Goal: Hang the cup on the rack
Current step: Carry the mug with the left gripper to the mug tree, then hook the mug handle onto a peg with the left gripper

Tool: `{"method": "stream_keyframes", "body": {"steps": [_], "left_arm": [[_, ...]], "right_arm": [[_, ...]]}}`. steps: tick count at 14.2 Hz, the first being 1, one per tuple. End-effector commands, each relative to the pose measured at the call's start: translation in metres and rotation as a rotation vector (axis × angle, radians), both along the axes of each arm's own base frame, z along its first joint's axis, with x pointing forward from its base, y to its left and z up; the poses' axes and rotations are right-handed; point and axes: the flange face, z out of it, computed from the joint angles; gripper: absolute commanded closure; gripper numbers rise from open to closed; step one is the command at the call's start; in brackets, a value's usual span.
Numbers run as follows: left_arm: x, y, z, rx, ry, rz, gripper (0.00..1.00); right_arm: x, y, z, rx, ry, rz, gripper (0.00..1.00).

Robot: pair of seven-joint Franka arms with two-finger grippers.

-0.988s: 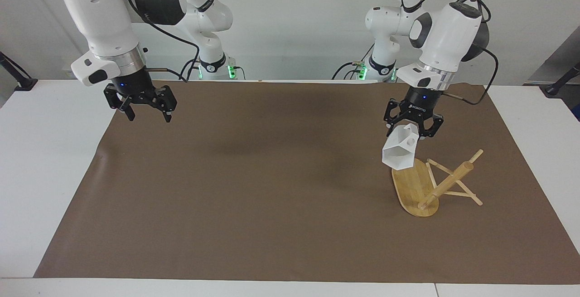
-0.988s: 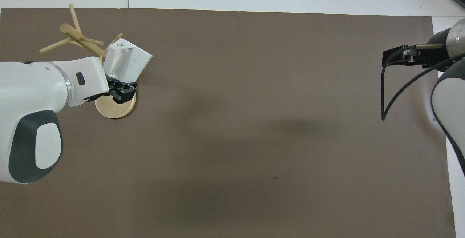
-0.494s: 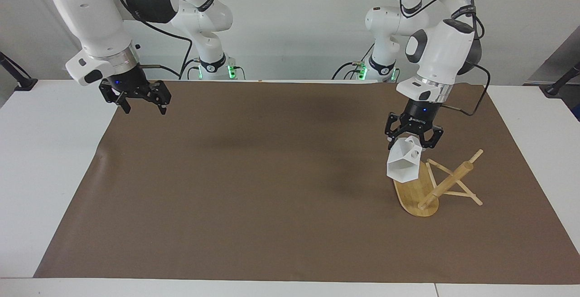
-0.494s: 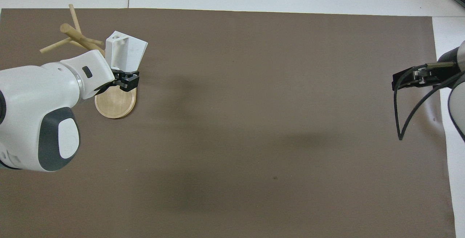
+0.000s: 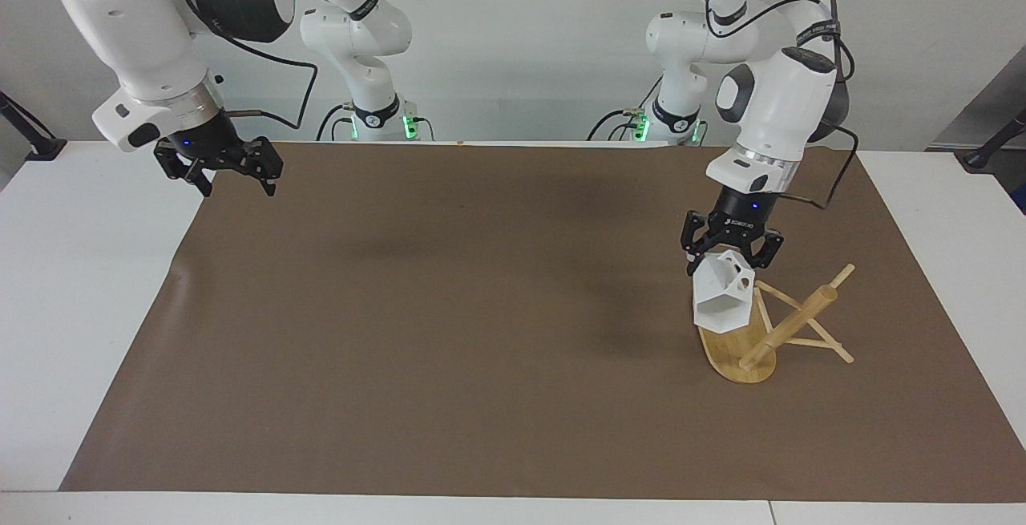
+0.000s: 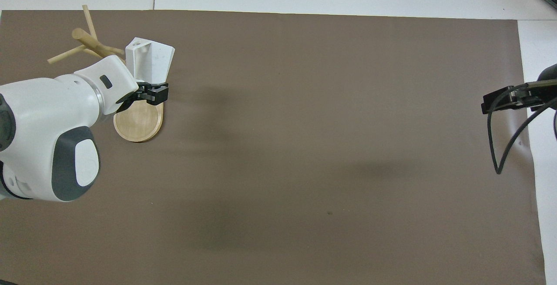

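The left gripper [image 5: 731,256] is clamped on the white faceted cup [image 5: 723,300] and holds it in the air over the oval base of the bamboo rack [image 5: 733,345], at the left arm's end of the table. The cup is tilted, its hexagonal mouth turned away from the robots and downward, its angular handle with the round hole uppermost beside the fingertips. Whether the cup's lower edge touches the base cannot be told. In the overhead view the cup [image 6: 149,61] sits just beside the thin pegs of the rack [image 6: 138,124], not yet on one.

The right gripper [image 5: 218,172] hangs with its jaws spread wide and empty over the edge of the brown mat [image 5: 449,333] at the right arm's end — this arm is still drawing back.

Step in hand, by judgement: bringing the cup to the rack. The next move calls for lining the handle hole up with a peg tip and sliding it on — a small target.
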Motion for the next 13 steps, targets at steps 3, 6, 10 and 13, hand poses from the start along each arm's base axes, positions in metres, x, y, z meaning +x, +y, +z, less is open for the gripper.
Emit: {"method": "stream_keyframes", "body": {"steps": [3,6,10,13], "left_arm": [[0.004,0.016,-0.008,-0.022,-0.002,0.086,1.00],[0.008,0.023,-0.014,-0.053,0.007,0.130,1.00],[0.014,0.037,-0.020,-0.126,0.033,0.202,1.00],[0.020,0.048,-0.023,-0.174,0.047,0.252,1.00]], "right_arm": [[-0.008,-0.002,-0.001,0.005,-0.003,0.001,0.00],[-0.007,-0.001,-0.001,0.009,-0.012,-0.077,0.00],[-0.006,-0.001,-0.003,0.008,-0.036,-0.140,0.00],[-0.005,-0.001,-0.002,0.008,-0.044,-0.157,0.00]]}}
